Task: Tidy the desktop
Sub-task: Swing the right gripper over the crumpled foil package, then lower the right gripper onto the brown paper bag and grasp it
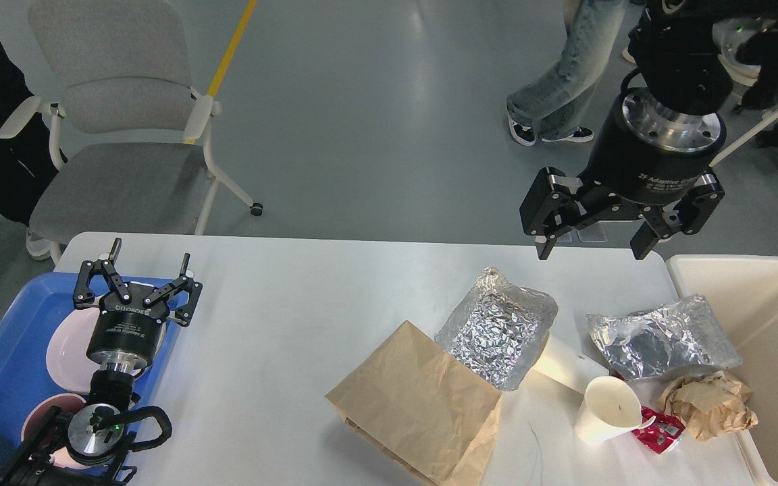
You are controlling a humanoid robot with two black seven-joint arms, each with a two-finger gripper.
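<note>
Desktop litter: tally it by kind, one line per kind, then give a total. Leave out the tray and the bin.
Foil bags: 2, one in the middle and one toward the bin
Brown paper bags: 1
Crumpled brown paper: 1
White paper cups: 1
Red wrappers: 1
Other white items: 1
Total: 7

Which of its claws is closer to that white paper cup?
The right gripper hangs open above and behind the paper cup. The left gripper, also open, is far across the desktop.
</note>
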